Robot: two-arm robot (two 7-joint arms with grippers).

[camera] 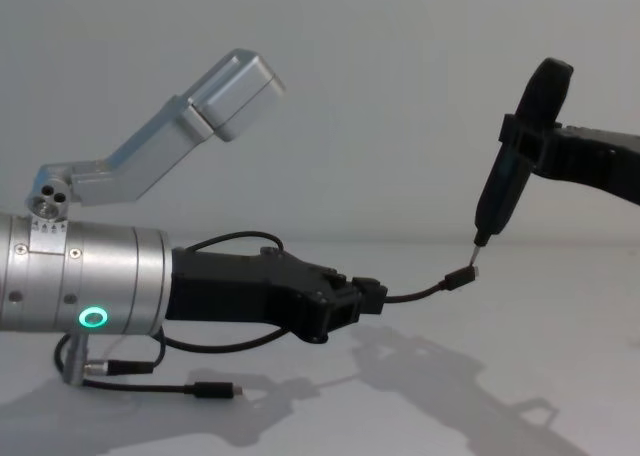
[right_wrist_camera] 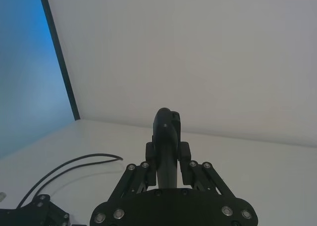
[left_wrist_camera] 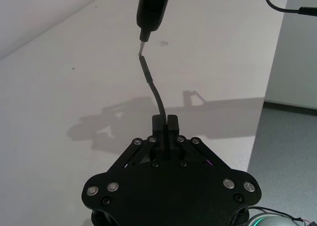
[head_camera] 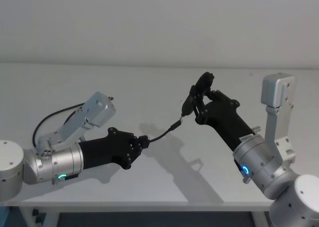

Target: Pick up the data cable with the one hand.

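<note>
Looking down from the head view, the left gripper (head_camera: 144,141) is reaching across the white table (head_camera: 99,87) from the left, its fingers clenched on the data cable (head_camera: 162,135) a short way back from one end. That free end is arching up and to the right, its silver-tipped plug (head_camera: 177,122) meeting the tip of a black pointed tool (head_camera: 192,100) that the right gripper (head_camera: 199,105) is clamping from the right side.

Going by the left wrist view, the left gripper (left_wrist_camera: 165,124) is pinching the cord (left_wrist_camera: 154,89) between its two black fingers (left_wrist_camera: 156,132), and the cable is curving away to the plug (left_wrist_camera: 143,63), which is touching the metal tip of the tool (left_wrist_camera: 151,10) above the table surface (left_wrist_camera: 64,87).

From the right wrist view, the right gripper (right_wrist_camera: 167,151) is squeezing the rounded black tool body (right_wrist_camera: 165,137) between its fingers; a loop of black cable (right_wrist_camera: 74,165) is lying on the table (right_wrist_camera: 257,166) beyond, near the left arm.

Across the chest view, the left gripper (camera: 370,294) is holding the cable (camera: 420,294) clear of the table (camera: 560,306), the raised plug (camera: 464,277) touching the tool tip (camera: 480,238). The rest of the cord is trailing back under the left wrist, and its other plug (camera: 212,389) is lying on the tabletop.
</note>
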